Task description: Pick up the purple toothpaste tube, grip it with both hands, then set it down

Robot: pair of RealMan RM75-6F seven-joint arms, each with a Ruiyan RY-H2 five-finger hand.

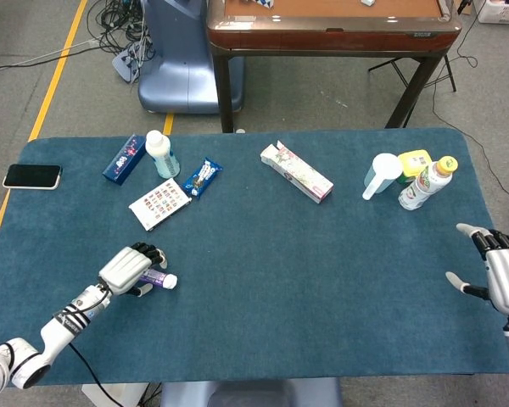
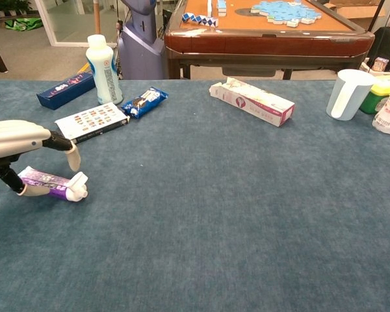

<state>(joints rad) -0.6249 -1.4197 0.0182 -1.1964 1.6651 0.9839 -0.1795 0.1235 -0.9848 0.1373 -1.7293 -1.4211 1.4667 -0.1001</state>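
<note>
Robot lab/test room: blue-felt table (image 1: 322, 280), floor cables (image 1: 119, 17), yellow floor tape (image 1: 55, 80), game table (image 2: 266, 32).

Bare blue mat (image 1: 305, 280) spans the middle; the card (image 1: 159, 203) lies just beyond the purple toothpaste tube (image 2: 55, 184).

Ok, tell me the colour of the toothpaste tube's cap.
White: the cap on the purple toothpaste tube shows best in the chest view.
</note>
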